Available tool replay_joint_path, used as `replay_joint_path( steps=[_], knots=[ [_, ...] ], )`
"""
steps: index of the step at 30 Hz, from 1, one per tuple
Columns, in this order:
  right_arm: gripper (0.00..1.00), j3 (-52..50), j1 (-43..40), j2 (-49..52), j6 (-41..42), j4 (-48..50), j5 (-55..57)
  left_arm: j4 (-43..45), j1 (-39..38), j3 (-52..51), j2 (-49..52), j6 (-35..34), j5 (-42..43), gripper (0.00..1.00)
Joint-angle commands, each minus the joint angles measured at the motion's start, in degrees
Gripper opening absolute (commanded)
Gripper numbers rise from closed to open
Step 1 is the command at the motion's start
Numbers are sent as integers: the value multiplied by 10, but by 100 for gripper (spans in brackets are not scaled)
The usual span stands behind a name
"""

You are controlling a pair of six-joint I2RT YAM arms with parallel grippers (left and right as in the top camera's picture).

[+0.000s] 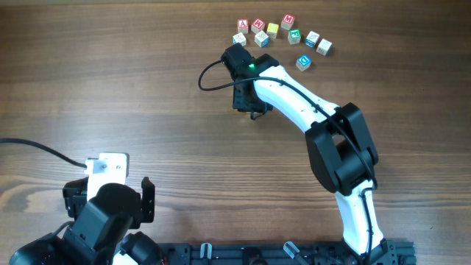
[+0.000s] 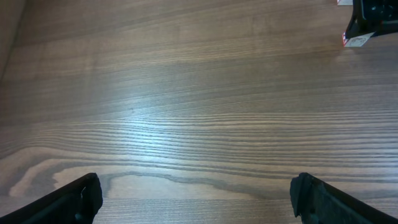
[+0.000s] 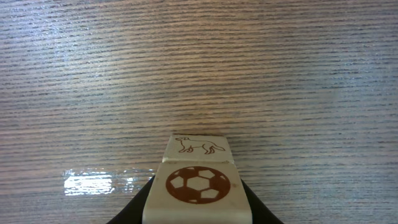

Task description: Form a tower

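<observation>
My right gripper (image 3: pixel 198 214) is shut on a pale wooden cube with a brown football mark (image 3: pixel 198 186); black fingers press on both of its sides. Its far edge meets a second pale cube with a dog outline (image 3: pixel 198 146), faces flush, so the two make a short tower. From overhead the right gripper (image 1: pixel 250 103) covers this tower. In the left wrist view a whitish cube (image 2: pixel 356 40) shows under the right gripper at the top right. My left gripper (image 2: pixel 196 196) is open over bare wood, far from the cubes, at the table's near left.
Several loose letter cubes (image 1: pixel 283 33) with red, yellow, green and blue faces lie in a cluster at the far edge, just beyond the right gripper. A blue-faced cube (image 1: pixel 303 62) lies beside the right arm. A black cable (image 1: pixel 210 77) loops left of the right wrist.
</observation>
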Motion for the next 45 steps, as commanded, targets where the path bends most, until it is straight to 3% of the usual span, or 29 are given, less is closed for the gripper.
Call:
replay_joint_path(
  steps=[1,10,18,24,28,37,40,45],
  knots=[
    [24,8,-10,13,-26,-3,-15,1,0,-2,-2,-7,1,100],
    [27,8,-10,13,-84,5,-30,1,0,-2,-2,-8,1,100],
    [60,8,-10,13,-83,7,-32,1,0,-1,-2,-7,1,100],
    [100,18,-10,11,-81,4,-34,1,0,-1,-2,-8,1,100],
    [99,47,-10,-17,-62,-23,-33,1,0,-2,-2,-8,1,100],
    [100,63,-21,-218,-78,-80,15,1,0,-2,-2,-8,1,100],
    [100,61,-21,-222,-258,-113,-23,1,0,-1,-2,-7,1,100],
    [100,58,-21,-222,-419,-120,-20,1,0,-2,-2,-8,1,100]
  ],
)
